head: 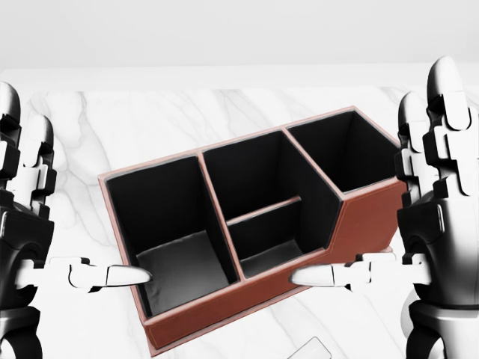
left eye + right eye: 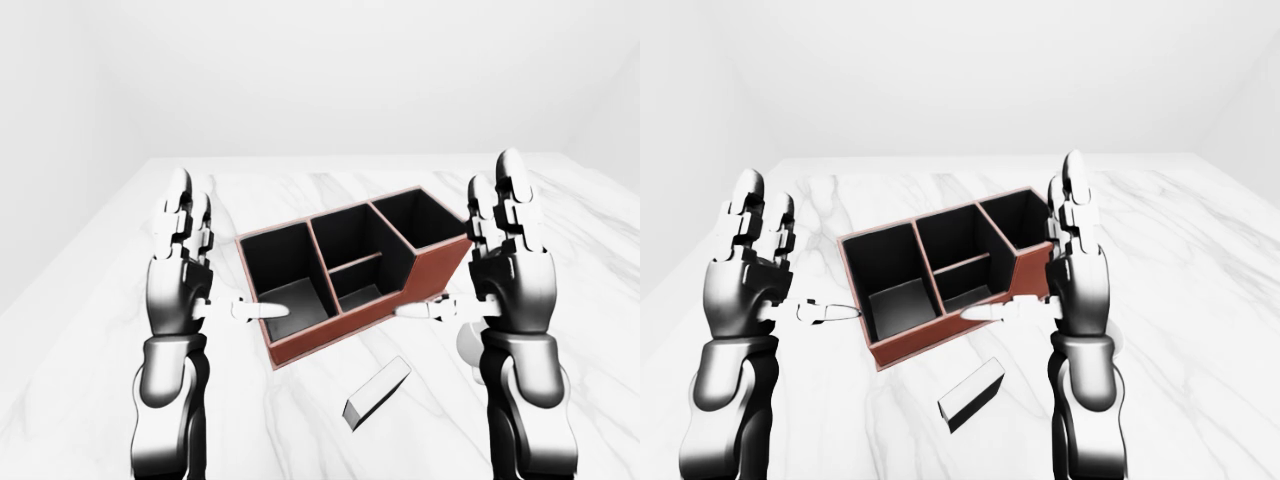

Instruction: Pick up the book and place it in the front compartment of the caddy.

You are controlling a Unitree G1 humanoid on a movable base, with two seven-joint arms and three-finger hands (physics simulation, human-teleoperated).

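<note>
The task has not really started. The left hand [image 2: 178,290] is up beside the left end of the caddy [image 2: 352,272]. Its fingers are spread wide and hold nothing. The caddy sits on the white marble table [image 2: 100,300] and all its boxes look empty. The book [image 2: 376,392] lies flat on the table, near the robot, just below the caddy in the left-eye view. No hand touches it. Its long side runs slantwise, from the near left up to the far right, about the same way the caddy runs. The right hand [image 2: 510,285] is up by the right end of the caddy. Its fingers are wide and empty too. The robot has yet to grab the book, lift it and put it in.
</note>
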